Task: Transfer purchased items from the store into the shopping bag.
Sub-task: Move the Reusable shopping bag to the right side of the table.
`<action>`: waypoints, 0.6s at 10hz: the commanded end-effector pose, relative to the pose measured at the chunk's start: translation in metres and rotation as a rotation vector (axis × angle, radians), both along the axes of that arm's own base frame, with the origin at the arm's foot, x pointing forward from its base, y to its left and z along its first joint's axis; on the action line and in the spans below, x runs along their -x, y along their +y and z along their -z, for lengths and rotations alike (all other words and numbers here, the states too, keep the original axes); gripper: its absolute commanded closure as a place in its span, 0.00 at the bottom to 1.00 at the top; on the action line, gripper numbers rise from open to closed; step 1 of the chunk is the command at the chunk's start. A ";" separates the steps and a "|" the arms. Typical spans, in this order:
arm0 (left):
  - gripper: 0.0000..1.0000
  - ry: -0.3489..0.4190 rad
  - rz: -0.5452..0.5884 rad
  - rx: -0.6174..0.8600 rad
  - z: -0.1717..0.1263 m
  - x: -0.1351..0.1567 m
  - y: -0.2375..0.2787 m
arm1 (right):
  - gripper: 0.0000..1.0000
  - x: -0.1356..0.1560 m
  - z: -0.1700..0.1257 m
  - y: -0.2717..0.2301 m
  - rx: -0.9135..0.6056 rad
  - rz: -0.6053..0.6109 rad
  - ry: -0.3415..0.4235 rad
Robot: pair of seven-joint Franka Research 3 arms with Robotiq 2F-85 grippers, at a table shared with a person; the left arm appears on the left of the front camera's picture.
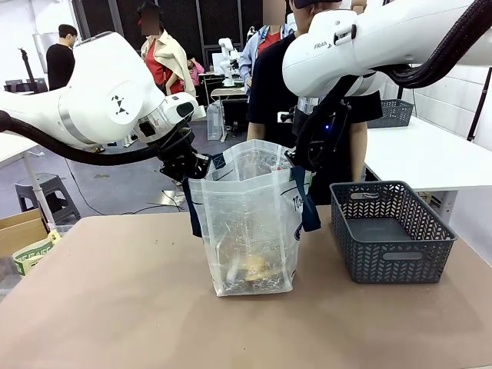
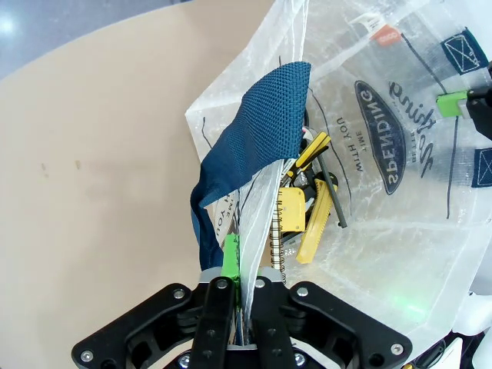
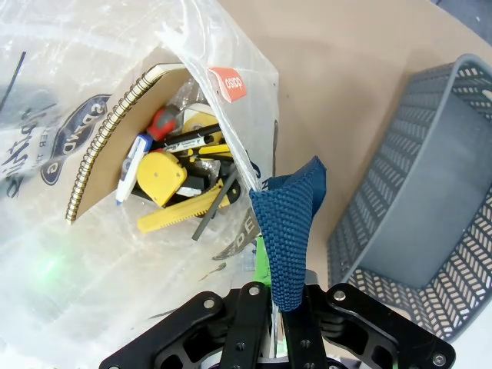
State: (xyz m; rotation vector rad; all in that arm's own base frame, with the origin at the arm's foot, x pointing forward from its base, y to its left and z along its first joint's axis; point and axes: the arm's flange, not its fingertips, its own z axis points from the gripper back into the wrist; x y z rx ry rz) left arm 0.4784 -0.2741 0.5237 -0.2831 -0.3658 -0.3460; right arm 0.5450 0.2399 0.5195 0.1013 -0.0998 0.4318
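The translucent shopping bag [image 1: 246,223] stands upright mid-table, held wide at its mouth. My left gripper [image 1: 196,165] is shut on its left rim beside a navy strap [image 2: 254,138]. My right gripper [image 1: 298,157] is shut on the right rim, with the other navy strap [image 3: 288,223] draped over its fingers. Purchased items lie at the bag's bottom: a yellow-handled tool [image 2: 311,154], a yellow tape measure [image 3: 161,177], a spiral notebook [image 3: 115,138] and a small white stick-like piece [image 3: 132,165]. The store, a dark grey lattice basket [image 1: 388,231], stands right of the bag with its floor bare.
A person in black [image 1: 307,84] stands behind the bag at the far side. A second grey basket [image 1: 396,113] sits on a white table at the back right. A cardboard box [image 1: 23,234] stands off the table's left edge.
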 end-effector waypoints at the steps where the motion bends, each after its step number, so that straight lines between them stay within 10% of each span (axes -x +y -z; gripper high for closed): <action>1: 1.00 -0.002 -0.003 0.002 0.000 0.000 0.001 | 1.00 0.000 0.000 0.000 0.001 0.000 0.001; 6: 1.00 -0.002 -0.003 0.002 0.000 0.000 0.001 | 1.00 0.000 0.000 0.000 0.001 0.000 0.001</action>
